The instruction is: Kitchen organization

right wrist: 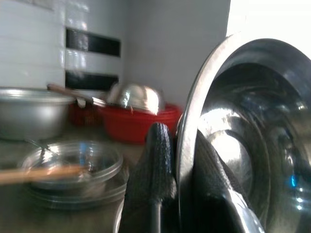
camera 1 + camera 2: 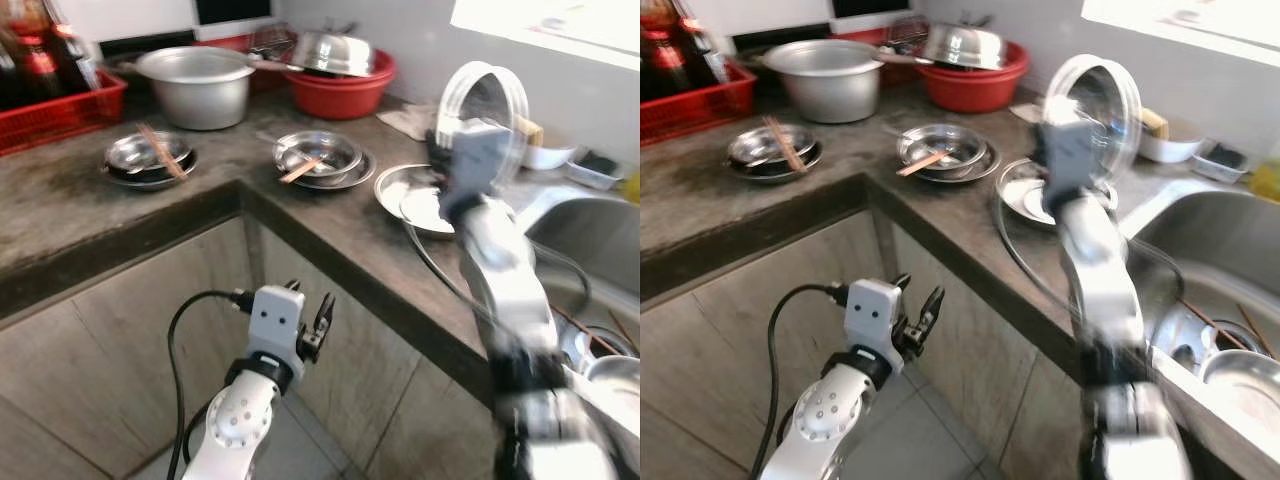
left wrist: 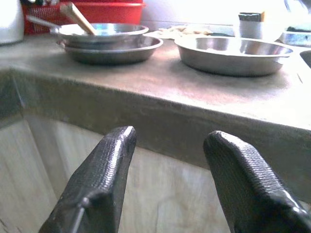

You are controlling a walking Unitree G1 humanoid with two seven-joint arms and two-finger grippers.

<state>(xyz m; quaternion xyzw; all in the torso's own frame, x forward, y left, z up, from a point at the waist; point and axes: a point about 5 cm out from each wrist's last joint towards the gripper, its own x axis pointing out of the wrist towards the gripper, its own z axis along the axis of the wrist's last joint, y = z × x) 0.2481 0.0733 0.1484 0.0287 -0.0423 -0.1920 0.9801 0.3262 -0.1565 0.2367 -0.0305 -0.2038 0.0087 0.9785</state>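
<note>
A grey worktop [image 2: 60, 215] carries a red basin [image 2: 345, 90] holding a steel bowl, a pot [image 2: 197, 85], and two dish stacks with chopsticks [image 2: 160, 150]. At 3 o'clock, a sink [image 2: 590, 240]. The right wrist view shows the right gripper [image 1: 177, 194] pinching a steel bowl [image 1: 243, 121] upright by its rim. The left gripper [image 3: 170, 160], fingers wide apart, holds nothing below the worktop edge.

Steel bowl [image 2: 487, 108] held on edge above the counter, rim pinched. Shiny, round, hollow facing the sink side.
</note>
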